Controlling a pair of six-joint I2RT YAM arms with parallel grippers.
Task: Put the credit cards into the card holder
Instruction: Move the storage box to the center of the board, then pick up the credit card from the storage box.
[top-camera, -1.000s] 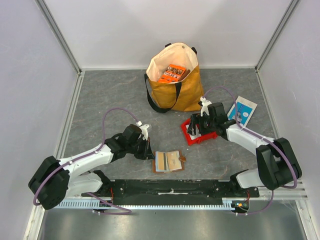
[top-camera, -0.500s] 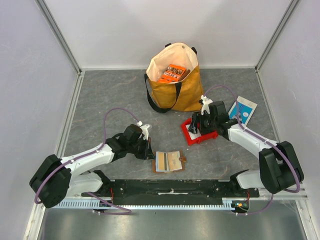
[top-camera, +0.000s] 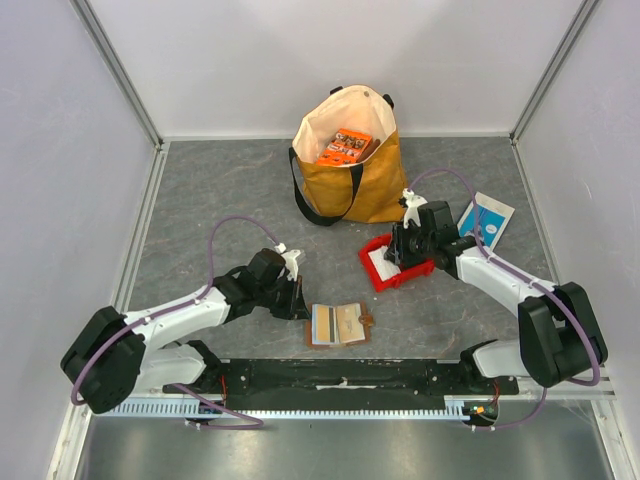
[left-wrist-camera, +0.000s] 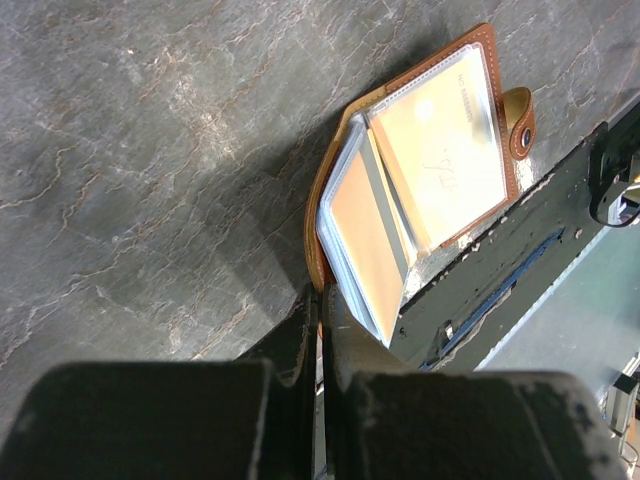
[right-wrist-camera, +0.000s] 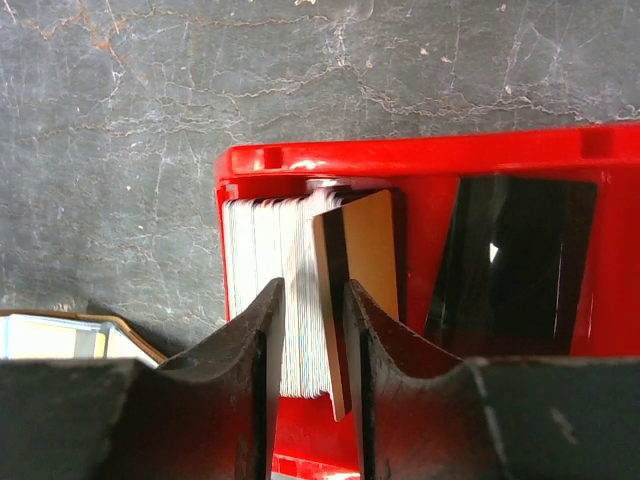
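The brown card holder lies open near the front edge, its clear pockets showing tan inserts. My left gripper is shut on the holder's left leather edge. A stack of white credit cards stands on edge in the red bin, with a tan card bearing a dark stripe leaning beside them. My right gripper reaches down into the bin; its jaws are narrowed but open, straddling several cards of the stack. A dark card fills the bin's other compartment.
A yellow tote bag holding orange packets stands behind the bin. A blue-and-white box lies at the right. A black rail runs along the near edge, close beside the holder. Walls enclose the table.
The right gripper's jaws have narrowed around the cards in the red bin, and its wrist has shifted slightly right. The left arm and the card holder have not moved.
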